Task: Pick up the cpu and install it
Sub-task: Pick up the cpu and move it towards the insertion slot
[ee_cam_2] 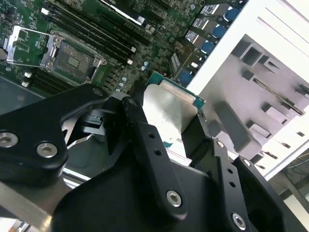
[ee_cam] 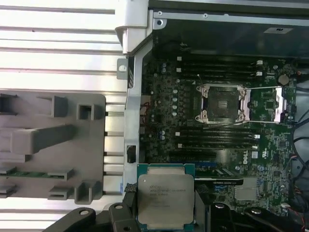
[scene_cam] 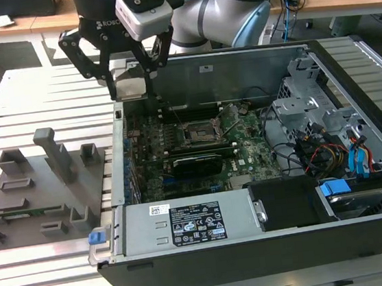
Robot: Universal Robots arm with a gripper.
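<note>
Gripper (scene_cam: 131,87) is closed on the cpu (ee_cam: 166,200); its fingers (ee_cam_2: 145,140) pinch two opposite edges, and the shiny lid faces the wrist cameras. We see the chip held in the air over the edge of the open computer case (scene_cam: 273,254), on the side toward the grey fixture tray (scene_cam: 37,188). It is well apart from the socket (ee_cam: 222,102), whose bracket looks flipped open. We judge the cpu light, stiff and flat, with a slick metal lid and a fragile underside. We'd hold it by the rim only, level and firm, not crushing.
</note>
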